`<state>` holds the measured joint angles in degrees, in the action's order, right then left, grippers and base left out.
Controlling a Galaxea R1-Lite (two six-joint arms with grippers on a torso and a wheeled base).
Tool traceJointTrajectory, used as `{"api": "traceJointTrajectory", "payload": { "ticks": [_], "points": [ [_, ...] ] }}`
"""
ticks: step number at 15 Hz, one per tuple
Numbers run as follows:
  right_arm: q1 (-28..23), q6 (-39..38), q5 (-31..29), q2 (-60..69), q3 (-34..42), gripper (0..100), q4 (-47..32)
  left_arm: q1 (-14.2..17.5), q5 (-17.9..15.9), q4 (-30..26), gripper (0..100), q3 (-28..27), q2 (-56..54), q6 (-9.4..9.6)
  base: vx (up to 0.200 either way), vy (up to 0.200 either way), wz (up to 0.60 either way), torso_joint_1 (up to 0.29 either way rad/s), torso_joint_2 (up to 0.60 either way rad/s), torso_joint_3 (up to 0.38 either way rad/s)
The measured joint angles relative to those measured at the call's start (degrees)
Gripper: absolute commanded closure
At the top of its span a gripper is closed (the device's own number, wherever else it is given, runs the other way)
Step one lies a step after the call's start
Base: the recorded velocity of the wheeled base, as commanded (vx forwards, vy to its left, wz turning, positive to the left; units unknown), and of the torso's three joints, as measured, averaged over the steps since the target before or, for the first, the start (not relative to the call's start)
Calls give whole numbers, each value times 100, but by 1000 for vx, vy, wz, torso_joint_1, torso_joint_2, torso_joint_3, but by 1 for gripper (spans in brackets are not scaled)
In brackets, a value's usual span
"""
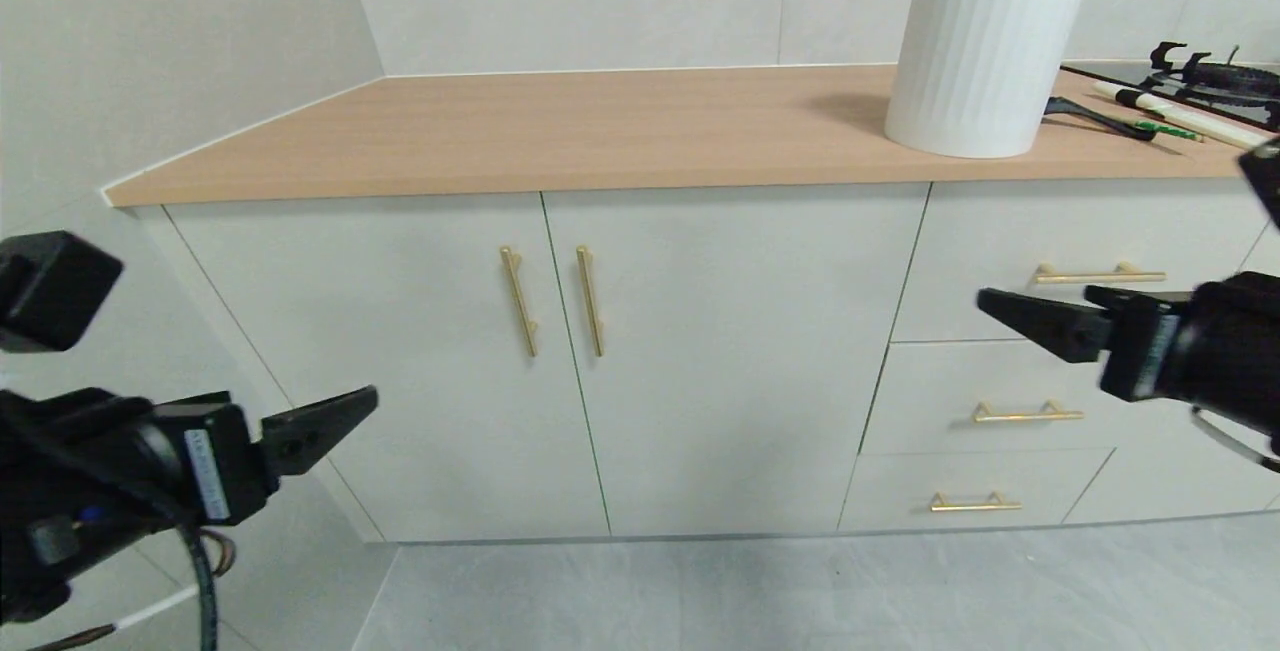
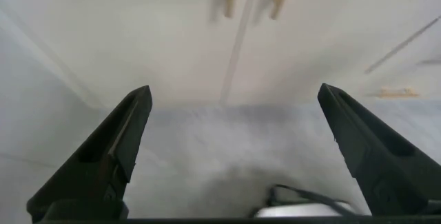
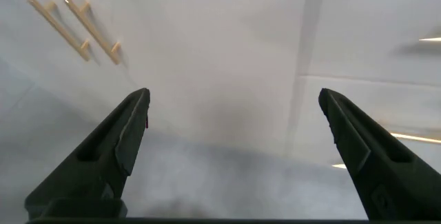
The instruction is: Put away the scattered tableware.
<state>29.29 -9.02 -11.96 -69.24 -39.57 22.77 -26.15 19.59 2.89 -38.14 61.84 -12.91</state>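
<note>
wooden countertop (image 1: 560,131) holds scattered utensils (image 1: 1180,116) above pale cabinets (image 1: 700,361).

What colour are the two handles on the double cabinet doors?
Brass gold. The cabinet door handles show best in the head view.

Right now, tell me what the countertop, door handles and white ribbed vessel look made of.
Tan countertop: wood or laminate, matte; faint grain streaks.
Gold bar door handles: metal, satin brass-like sheen.
Tall white ribbed vessel: ceramic or plastic, matte; cannot tell which.
</note>
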Motion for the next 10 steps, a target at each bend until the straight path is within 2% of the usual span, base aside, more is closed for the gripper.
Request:
{"api": "traceJointTrajectory", "payload": {
  "ticks": [2, 5, 7, 10],
  "points": [
    [-155, 300, -128, 1173, 600, 0, -39, 308, 22, -13, 0, 422, -833, 589, 0, 0, 0, 0, 0, 0],
    [-951, 607, -165, 2804, 1235, 0, -430, 727, 17, -60, 0, 833, -2100, 1201, 0, 0, 0, 0, 0, 0],
    [-1336, 827, -178, 3777, 1435, 0, -1030, 1000, 15, -199, 0, 970, -2935, 1537, 0, 0, 0, 0, 0, 0],
    [-1843, 1115, -191, 5177, 1596, 0, -2188, 1463, 4, -645, 0, 1075, -4197, 1838, 0, 0, 0, 0, 0, 0]
  ]
}}
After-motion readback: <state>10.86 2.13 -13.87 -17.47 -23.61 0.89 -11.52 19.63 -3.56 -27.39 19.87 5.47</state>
